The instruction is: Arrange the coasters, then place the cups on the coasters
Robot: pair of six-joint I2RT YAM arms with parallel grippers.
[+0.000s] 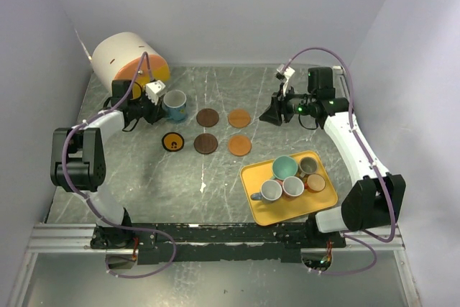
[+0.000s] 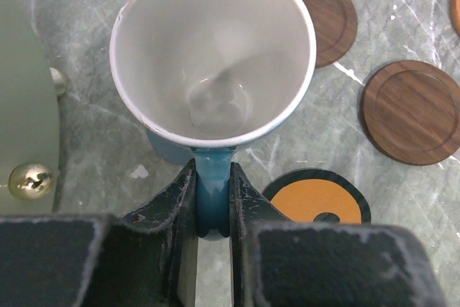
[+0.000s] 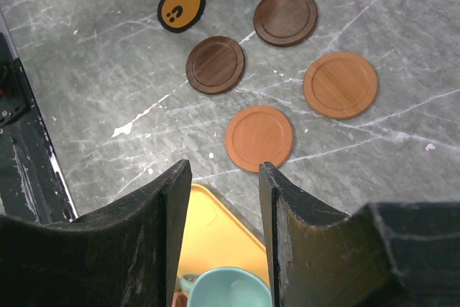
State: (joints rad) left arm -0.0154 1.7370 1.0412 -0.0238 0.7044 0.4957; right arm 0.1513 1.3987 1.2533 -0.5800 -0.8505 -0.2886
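Observation:
My left gripper [image 1: 159, 102] [image 2: 213, 177] is shut on the handle of a blue cup [image 1: 175, 104] [image 2: 213, 55] with a white inside, upright at the back left. Beside it lie two dark brown coasters [image 1: 208, 117] [image 1: 205, 143], two orange coasters [image 1: 238, 118] [image 1: 239, 145] and a yellow-orange coaster with a dark rim [image 1: 172, 141] [image 2: 316, 199]. The teal cup [image 1: 284, 167] [image 3: 230, 289], olive [image 1: 308, 165], grey [image 1: 271, 190], reddish [image 1: 292, 187] and orange [image 1: 315, 182] cups stand on the yellow tray [image 1: 323, 203]. My right gripper [image 1: 277, 113] [image 3: 224, 170] hangs open and empty above the table.
A big white-and-orange cylinder [image 1: 128, 59] lies at the back left, close behind my left arm. White walls close in the table on three sides. A metal rail [image 1: 215, 235] with both arm bases runs along the near edge.

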